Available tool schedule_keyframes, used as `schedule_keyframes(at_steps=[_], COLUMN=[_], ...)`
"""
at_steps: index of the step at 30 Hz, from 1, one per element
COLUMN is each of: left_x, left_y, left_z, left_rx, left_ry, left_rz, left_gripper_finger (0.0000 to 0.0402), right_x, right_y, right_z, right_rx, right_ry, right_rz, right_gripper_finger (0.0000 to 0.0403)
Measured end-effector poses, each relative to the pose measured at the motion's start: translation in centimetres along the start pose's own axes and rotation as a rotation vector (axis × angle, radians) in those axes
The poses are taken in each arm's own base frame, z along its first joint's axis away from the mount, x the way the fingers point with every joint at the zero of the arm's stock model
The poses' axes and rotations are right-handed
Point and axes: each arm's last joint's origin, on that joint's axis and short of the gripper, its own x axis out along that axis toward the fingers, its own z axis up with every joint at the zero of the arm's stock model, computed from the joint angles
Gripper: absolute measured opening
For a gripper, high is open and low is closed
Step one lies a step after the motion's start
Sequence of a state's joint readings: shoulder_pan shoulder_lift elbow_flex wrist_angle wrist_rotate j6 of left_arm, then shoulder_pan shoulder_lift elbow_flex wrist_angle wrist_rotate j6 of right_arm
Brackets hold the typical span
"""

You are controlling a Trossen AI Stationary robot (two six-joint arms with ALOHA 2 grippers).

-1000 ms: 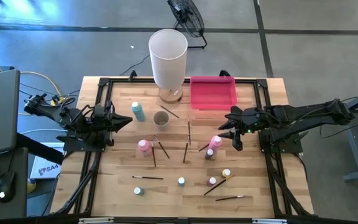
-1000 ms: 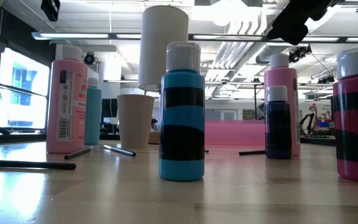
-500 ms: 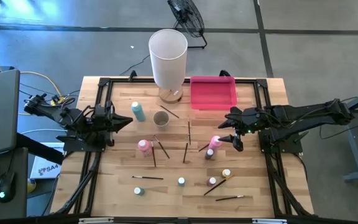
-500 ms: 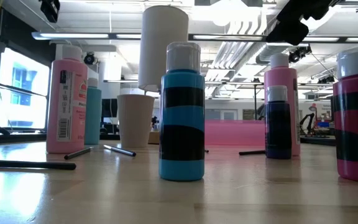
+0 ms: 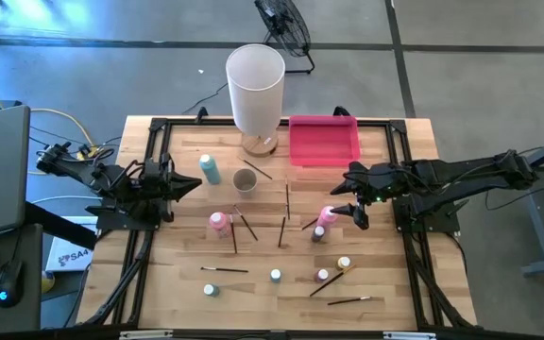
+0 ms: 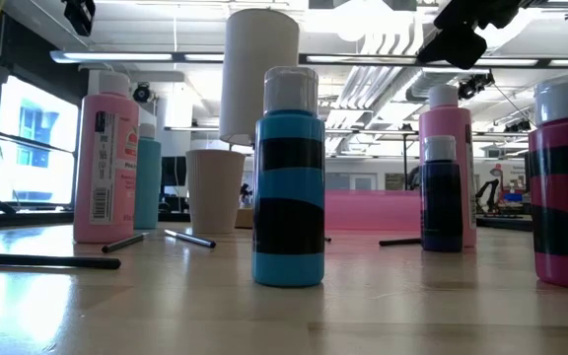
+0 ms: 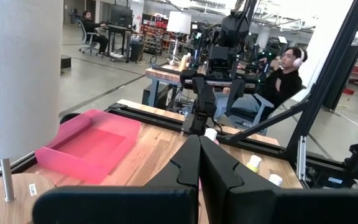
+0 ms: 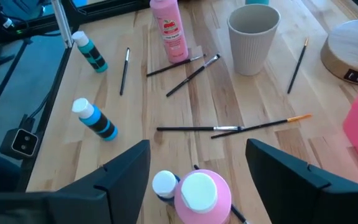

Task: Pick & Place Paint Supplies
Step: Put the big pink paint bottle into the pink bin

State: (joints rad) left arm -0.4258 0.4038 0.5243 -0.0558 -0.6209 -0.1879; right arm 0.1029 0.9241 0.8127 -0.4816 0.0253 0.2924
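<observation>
Pink bottle [image 8: 199, 197] stands upright, long axis vertical, white cap up. My right gripper [image 8: 197, 165] hangs above it, fingers spread wide; left gripper [image 7: 199, 163] closed.

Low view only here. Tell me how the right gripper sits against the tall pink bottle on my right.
Observer: The right gripper is open. The pink bottle stands below its fingers, and neither finger touches it.
Operator: Report anything crowding that bottle.
Observer: A small blue bottle stands close beside it, toward the table's front edge.
Operator: Give me the left arm.
Observer: The left gripper is shut, at the table's left side.
</observation>
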Motion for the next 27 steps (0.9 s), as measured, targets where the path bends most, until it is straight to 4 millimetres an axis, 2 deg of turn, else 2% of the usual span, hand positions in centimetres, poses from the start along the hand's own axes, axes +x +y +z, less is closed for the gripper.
schedule_keyframes(at_steps=[10, 27], left_x=[0.0, 0.0], left_y=[0.0, 0.0], left_z=[0.0, 0.0], left_rx=[0.000, 0.000], left_ry=[0.000, 0.000], left_rz=[0.000, 0.000], left_gripper_finger=[0.0000, 0.0000], right_x=[0.1, 4.2], right_y=[-0.1, 1.2], right_z=[-0.4, -2.4], right_rx=[-0.004, -0.097], right_ry=[0.048, 0.230], right_rz=[-0.008, -0.029], right_gripper_finger=[0.0258, 0.0258])
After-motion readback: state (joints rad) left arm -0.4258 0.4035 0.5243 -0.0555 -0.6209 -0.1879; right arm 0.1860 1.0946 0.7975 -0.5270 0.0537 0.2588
